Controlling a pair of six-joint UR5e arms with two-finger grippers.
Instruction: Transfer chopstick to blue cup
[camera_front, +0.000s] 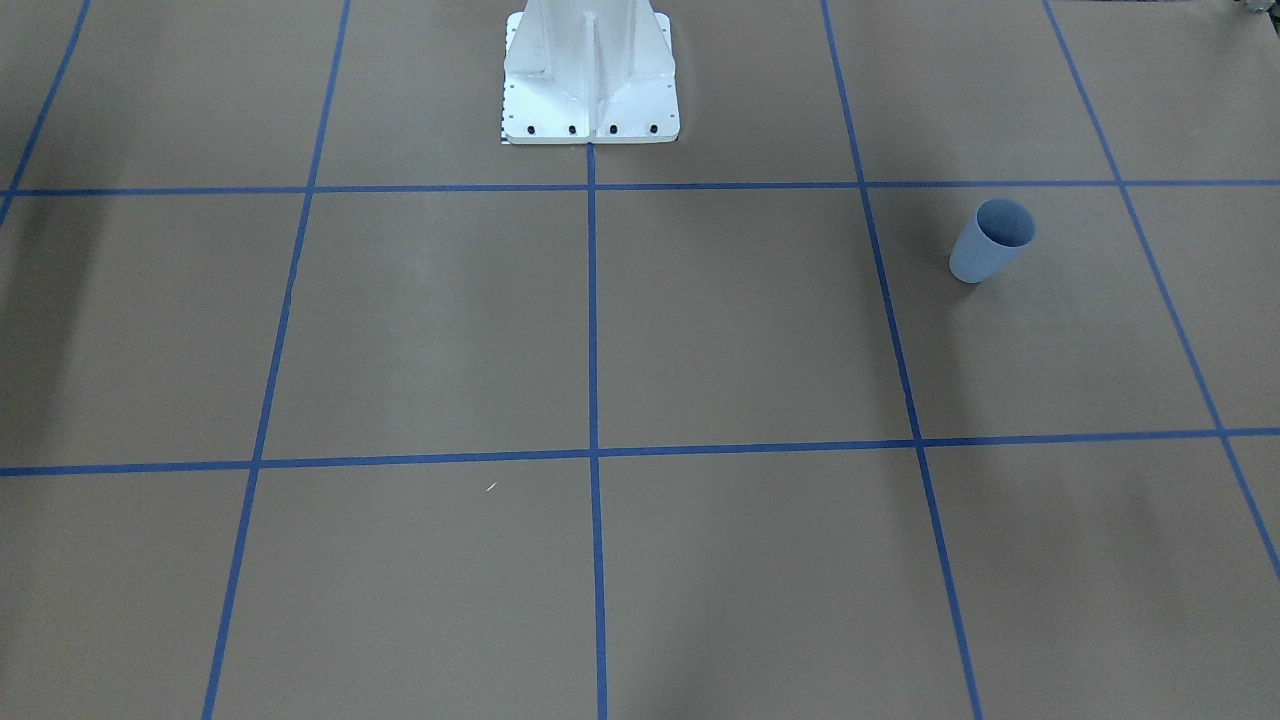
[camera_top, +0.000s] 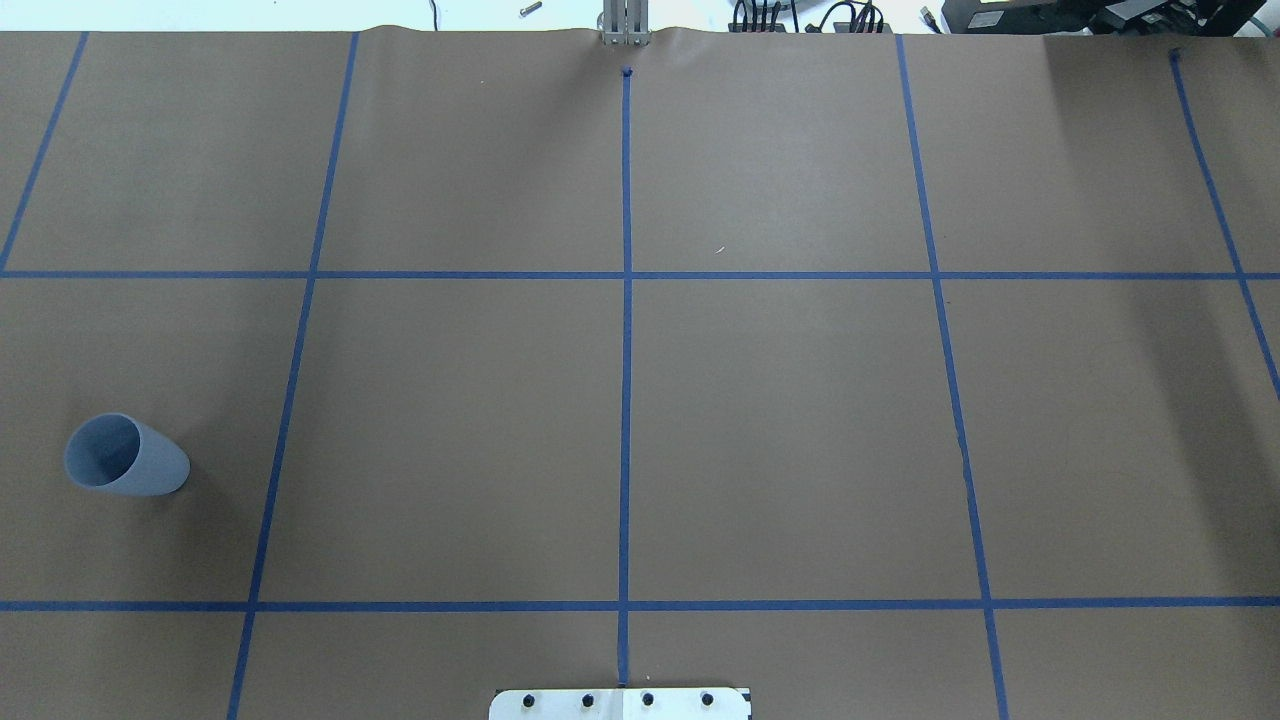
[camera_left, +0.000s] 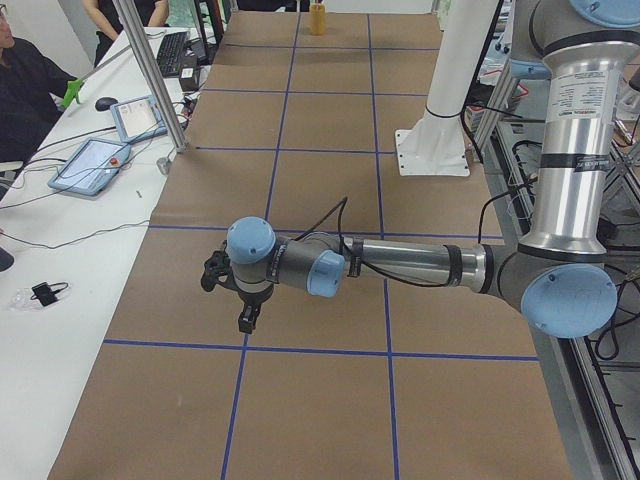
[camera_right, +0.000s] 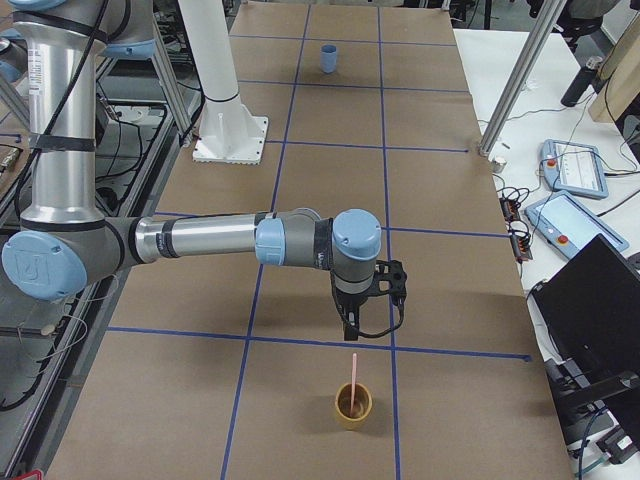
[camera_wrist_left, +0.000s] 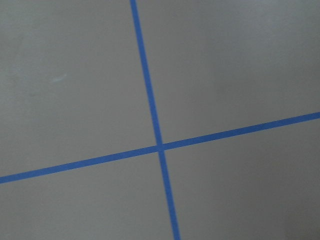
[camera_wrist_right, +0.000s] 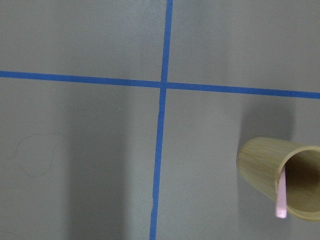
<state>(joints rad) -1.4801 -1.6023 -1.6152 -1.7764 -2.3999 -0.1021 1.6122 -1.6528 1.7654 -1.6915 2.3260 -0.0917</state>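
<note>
- The chopstick (camera_right: 353, 372) stood in a tan cup (camera_right: 352, 408) at the lower middle of the exterior right view, and its upper part rose above the rim. The blue cup (camera_right: 328, 57) stood upright at the top of that view, well apart from it, on the brown worktop (camera_top: 800, 450).
- The likeliest slip was probably at the pick. The stick was thin and leaned loosely against the tan cup's rim, so a badly centred pinch could have pushed it aside or dragged the cup over.
- A lift that was not straight up could have caught the stick on the rim and tipped the cup.
- The carry looked long, perhaps with a pass between arms, and a thin stick held near one end could have swung or slid in the grip.
- At the drop, the stick's length seemed able to topple the light blue cup if it was released off-centre.
- The right end effector (camera_right: 360, 322) hung just above and beside the chopstick without touching it. It appeared only in that side view, so I cannot tell how far its fingers were spread.
- The left end effector (camera_left: 240, 315) hovered over bare worktop in the left centre of the exterior left view. It touched nothing, and again I cannot tell how far it was spread.
</note>
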